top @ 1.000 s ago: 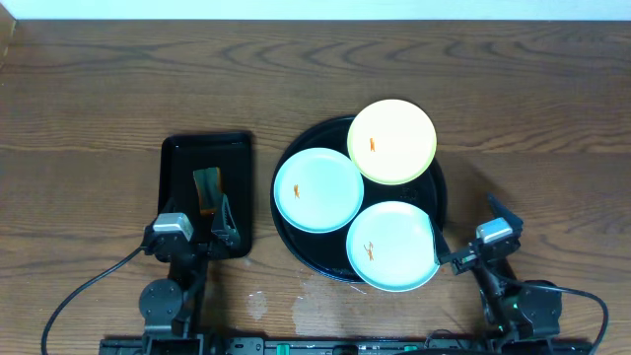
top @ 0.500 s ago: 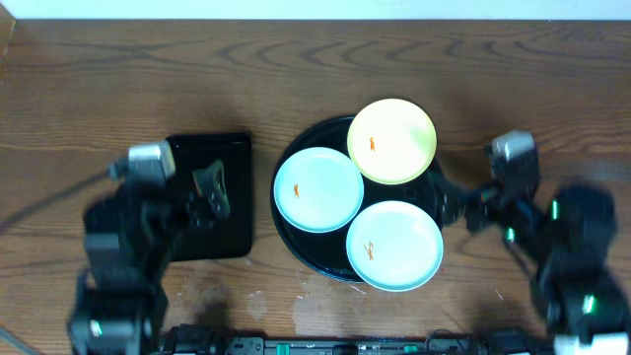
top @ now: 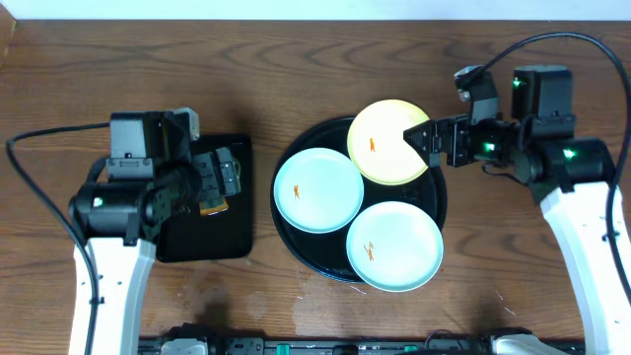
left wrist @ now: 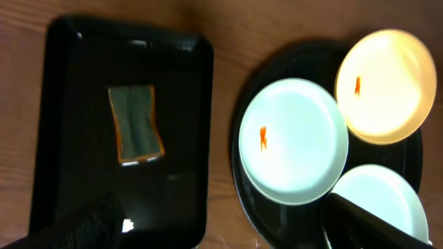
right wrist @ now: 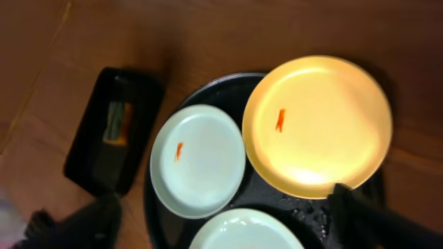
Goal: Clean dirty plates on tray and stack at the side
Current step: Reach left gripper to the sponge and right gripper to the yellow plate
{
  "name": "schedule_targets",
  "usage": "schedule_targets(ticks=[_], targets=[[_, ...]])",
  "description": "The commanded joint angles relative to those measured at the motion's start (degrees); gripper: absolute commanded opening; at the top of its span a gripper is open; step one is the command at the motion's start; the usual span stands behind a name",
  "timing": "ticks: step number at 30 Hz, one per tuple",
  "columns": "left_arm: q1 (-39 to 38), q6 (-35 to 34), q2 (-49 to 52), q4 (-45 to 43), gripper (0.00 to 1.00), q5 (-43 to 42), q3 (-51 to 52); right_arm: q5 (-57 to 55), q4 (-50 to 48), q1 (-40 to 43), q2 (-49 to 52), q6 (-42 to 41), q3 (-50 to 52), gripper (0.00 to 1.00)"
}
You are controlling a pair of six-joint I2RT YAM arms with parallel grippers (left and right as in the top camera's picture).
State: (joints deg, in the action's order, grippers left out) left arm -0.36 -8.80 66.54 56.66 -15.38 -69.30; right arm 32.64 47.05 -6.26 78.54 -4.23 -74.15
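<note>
Left gripper (top: 219, 182), fingers spread wide, hangs over the small tray (top: 187, 242). Right gripper (top: 426, 145), also spread, sits over the right edge of the yellow plate (top: 385, 141) and hides it from overhead. Three plates lie on the round tray (top: 315, 251): the yellow one and two mint plates (top: 317, 189) (top: 393, 246), each with one orange smear. The yellow and the nearer mint overhang the rim. One sponge (left wrist: 136, 124) lies in the small tray, partly covered overhead by the left gripper.
</note>
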Motion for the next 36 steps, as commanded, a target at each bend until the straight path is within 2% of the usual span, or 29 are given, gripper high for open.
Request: schedule_targets(ticks=[1, 2, 6, 8, 10, 13, 18, 23, 25, 26, 27, 34, 35, 36], targets=[[0.35, -0.02, 1.51, 0.28, 0.89, -1.4, -0.5, -0.44, 1.86, -1.73, 1.6, -1.53, -1.33, 0.81], [0.35, -0.33, 2.29, 0.24, 0.88, -0.02, 0.13, -3.1, 2.95, -2.78, 2.16, -1.53, -1.31, 0.82], [0.35, -9.64, 6.64, 0.68, 0.79, 13.53, 3.48, -12.72, 5.86, -8.46, 4.02, -1.51, -1.22, 0.8], [0.35, -12.24, 9.51, -0.94, 0.7, 16.55, 5.53, -14.95, 6.01, -10.99, 4.68, -1.55, -1.16, 0.79], [0.35, -12.31, 13.16, -5.01, 0.62, 17.62, 7.45, -15.91, 5.31, -12.81, 5.05, -2.36, -1.16, 0.79], [0.35, -12.31, 19.78, -9.57, 0.52, 17.59, 9.05, -15.87, 4.04, -14.43, 5.03, -2.62, -1.18, 0.73], [0.52, -12.07, 30.64, -11.19, 0.42, 17.64, 9.07, -15.69, 4.2, -14.73, 5.03, -2.6, -1.18, 0.72], [1.29, -12.09, 38.45, -15.28, 0.36, 17.79, 9.07, -15.69, 4.15, -14.73, 5.03, -2.6, -1.16, 0.72], [1.51, -11.91, 40.7, -16.79, 0.25, 17.79, 9.07, -15.69, 4.15, -14.73, 5.03, -2.6, -1.16, 0.71], [1.6, -11.89, 41.62, -17.2, 0.12, 17.77, 9.07, -15.69, 4.15, -14.73, 5.03, -2.62, -1.16, 0.71], [1.7, -11.87, 41.99, -17.33, 0.08, 17.66, 9.03, -15.69, 4.15, -14.73, 5.03, -2.62, -1.16, 0.7], [1.7, -10.88, 36.63, -8.57, 0.08, 17.57, 3.96, -15.72, 4.57, -14.73, 5.03, -2.6, -1.16, 0.69], [1.68, -10.75, 35.04, -8.04, 0.15, 17.57, 3.56, -15.72, 4.52, -14.73, 5.03, -2.6, -1.16, 0.69], [1.68, -10.75, 33.64, -8.07, 0.28, 17.57, 3.52, -15.72, 4.39, -14.73, 5.03, -2.6, -1.16, 0.69]])
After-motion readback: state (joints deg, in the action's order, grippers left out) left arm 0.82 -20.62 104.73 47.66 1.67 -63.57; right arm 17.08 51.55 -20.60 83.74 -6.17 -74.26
